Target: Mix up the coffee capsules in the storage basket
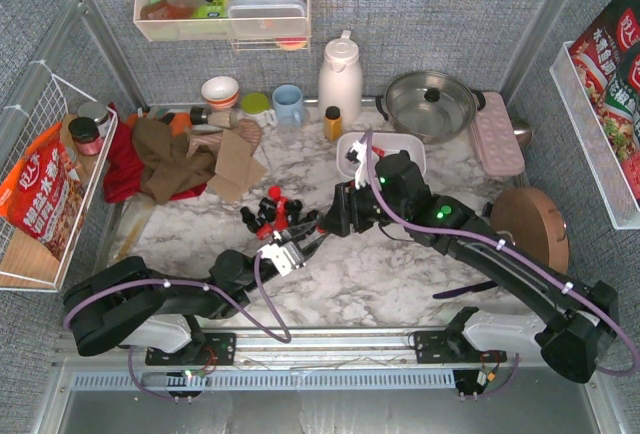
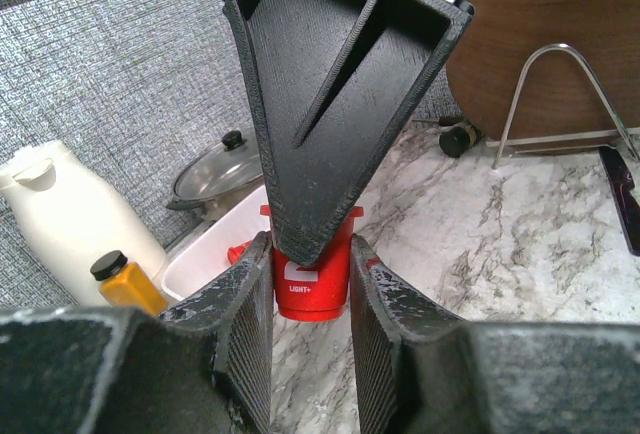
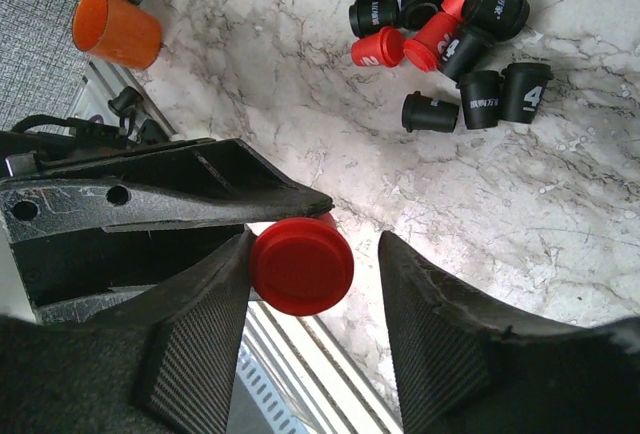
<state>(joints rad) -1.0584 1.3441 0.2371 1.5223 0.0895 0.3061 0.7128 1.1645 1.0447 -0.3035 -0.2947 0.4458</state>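
My left gripper (image 2: 311, 254) is shut on a red coffee capsule (image 2: 312, 289), which it holds upright above the marble a little left of the table's middle (image 1: 305, 246). My right gripper (image 3: 318, 244) faces it with open jaws around the same capsule (image 3: 300, 266). Its left pad touches the capsule and a gap shows on the right side. A loose pile of red and black capsules (image 1: 268, 210) (image 3: 450, 34) lies on the table just behind. The white storage basket (image 1: 400, 139) (image 2: 215, 244) stands farther back, with a red capsule (image 2: 235, 252) inside.
A black-capped bottle (image 1: 333, 122), white thermos (image 1: 340, 79) and lidded pot (image 1: 430, 104) stand behind the basket. A pink tray (image 1: 497, 134) and round wooden board (image 1: 530, 224) are at the right, a cloth heap (image 1: 160, 159) at the left. An orange cup (image 3: 115, 27) lies there.
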